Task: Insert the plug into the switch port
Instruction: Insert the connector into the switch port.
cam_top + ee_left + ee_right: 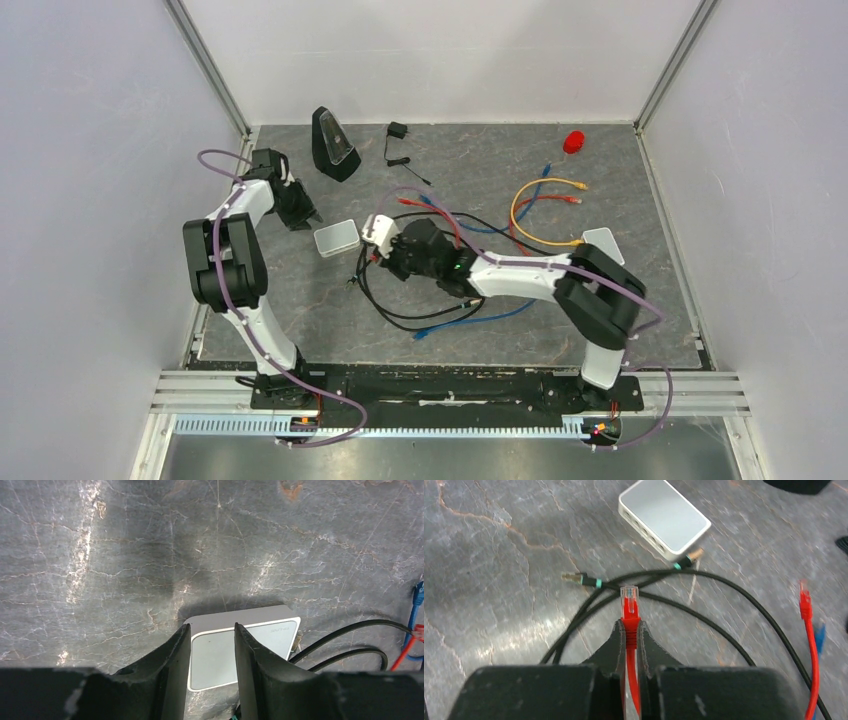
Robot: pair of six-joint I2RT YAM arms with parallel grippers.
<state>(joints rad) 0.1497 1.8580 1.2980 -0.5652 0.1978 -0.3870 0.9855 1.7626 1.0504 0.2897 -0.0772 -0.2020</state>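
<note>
The switch, a flat pale grey-white box, lies left of centre on the table. In the right wrist view a row of ports shows along its near edge. My right gripper is shut on the red plug, whose clear tip points toward the box from a short way off. In the top view this gripper is just right of the box. My left gripper is open just left of the box. In its wrist view the box shows between its fingers.
A black wedge device and a power adapter stand at the back. Black cable loops with gold-tipped plugs lie near the box. Yellow, blue and red cables, a red object and a second white box lie to the right.
</note>
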